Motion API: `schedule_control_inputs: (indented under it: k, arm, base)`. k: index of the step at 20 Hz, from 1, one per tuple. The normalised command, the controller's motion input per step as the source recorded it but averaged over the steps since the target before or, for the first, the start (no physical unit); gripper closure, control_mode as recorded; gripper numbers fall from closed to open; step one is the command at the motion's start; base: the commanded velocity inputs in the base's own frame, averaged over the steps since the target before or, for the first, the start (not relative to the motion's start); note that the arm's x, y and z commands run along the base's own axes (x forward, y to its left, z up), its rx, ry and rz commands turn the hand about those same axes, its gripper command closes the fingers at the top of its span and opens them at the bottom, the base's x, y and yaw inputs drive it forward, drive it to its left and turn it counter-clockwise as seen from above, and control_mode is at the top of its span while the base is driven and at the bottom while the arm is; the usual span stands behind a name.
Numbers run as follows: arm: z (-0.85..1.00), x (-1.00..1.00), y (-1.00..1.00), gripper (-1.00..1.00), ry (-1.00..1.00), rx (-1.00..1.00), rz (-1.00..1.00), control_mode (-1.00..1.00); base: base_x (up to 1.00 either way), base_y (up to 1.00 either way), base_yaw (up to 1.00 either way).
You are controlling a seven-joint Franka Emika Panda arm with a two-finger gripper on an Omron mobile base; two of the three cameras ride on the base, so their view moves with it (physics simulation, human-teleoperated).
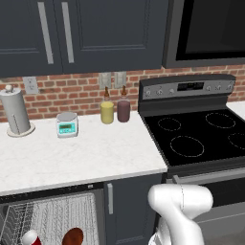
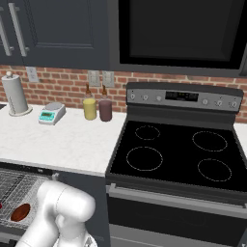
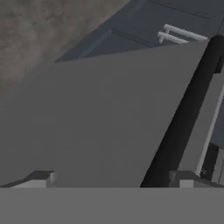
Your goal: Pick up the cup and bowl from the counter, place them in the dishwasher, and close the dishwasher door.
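— Where are the cup and bowl?
— I see the cup [image 1: 30,238] and the bowl [image 1: 72,236] lying in the dishwasher [image 1: 52,217] rack, bottom left of my left base view. The counter [image 1: 72,155] above carries two bottles and a scale.
— And the hand?
— The hand [image 3: 111,183] sits in front of the dishwasher door [image 3: 96,118], its fingertips [image 3: 43,178] spread wide, released, grasping nothing.

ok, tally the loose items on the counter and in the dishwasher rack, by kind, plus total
Bottles: 2, yellow bottle and purple bottle
Paper-towel holder: 1
Scale: 1
Cup: 1, in the rack
Bowl: 1, in the rack
Total: 6
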Motion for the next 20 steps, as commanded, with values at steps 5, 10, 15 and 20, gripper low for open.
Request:
schedule_control_inputs:
  k: [5,10,15,20]
  arm:
    - [-1.00,1.00,-0.91,-1.00,-0.38,-0.27,-0.02,-1.00]
    - [-0.90,1.00,-0.86,-1.00,-0.38,-0.26,0.00,-1.00]
    - [-0.54,1.00,-0.71,-1.00,-0.47,-0.16,0.00,-1.00]
    - [-0.40,1.00,-0.45,-1.00,-0.57,0.00,0.00,-1.00]
  base:
    - [0.00,0.00,0.00]
    - [0.00,0.00,0.00]
    - [0.00,0.00,0.00]
    - [0.00,0.00,0.00]
